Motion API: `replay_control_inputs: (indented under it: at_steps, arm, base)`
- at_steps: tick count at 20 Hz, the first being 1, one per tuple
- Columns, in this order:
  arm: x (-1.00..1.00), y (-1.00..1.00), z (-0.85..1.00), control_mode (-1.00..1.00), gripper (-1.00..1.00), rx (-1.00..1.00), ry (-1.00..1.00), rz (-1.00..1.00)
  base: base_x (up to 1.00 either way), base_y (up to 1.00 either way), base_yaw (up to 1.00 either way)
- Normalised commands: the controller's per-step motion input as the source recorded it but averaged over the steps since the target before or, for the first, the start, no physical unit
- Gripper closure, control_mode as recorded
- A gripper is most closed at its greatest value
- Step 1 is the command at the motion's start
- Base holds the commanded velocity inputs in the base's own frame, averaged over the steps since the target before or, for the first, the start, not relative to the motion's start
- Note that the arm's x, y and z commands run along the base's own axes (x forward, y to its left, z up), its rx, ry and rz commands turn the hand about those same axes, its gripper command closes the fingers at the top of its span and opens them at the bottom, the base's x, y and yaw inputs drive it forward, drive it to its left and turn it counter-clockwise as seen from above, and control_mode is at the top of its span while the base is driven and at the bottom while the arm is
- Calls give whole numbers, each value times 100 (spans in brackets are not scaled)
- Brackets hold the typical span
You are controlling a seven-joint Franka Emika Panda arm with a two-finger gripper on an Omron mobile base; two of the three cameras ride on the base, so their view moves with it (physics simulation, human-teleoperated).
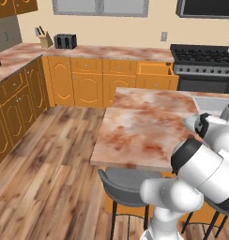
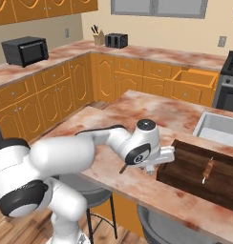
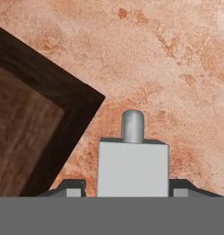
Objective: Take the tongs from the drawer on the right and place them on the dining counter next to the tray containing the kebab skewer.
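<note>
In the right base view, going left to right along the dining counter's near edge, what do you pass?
Gripper with the tongs → tray → kebab skewer.

Tongs (image 3: pixel 132 125): rounded end alone shows in hand view, the rest hidden behind a white block. Tray (image 3: pixel 31 133) cut by the left edge. Whether the tool grips the tongs: cannot tell.
</note>
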Motion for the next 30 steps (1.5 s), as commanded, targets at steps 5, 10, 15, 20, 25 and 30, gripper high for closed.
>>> replay_control_inputs:
  at_steps: [5,10,15,20,25,30]
  arm:
    - [5,0,-1,-100,-100,0,0,-3]
    - [0,0,0,-100,-100,0,0,0]
    - [-16,9,16,-100,-100,0,-5,-3]
    - [-56,39,93,-100,-100,0,-26,-10]
    - [-96,77,91,-100,-100,-4,-26,-4]
    - [-100,100,48,-100,-100,-14,-16,1]
  base:
    - [0,0,0]
    - [0,0,0]
    - [0,0,0]
    - [0,0,0]
    - [0,0,0]
    - [0,0,0]
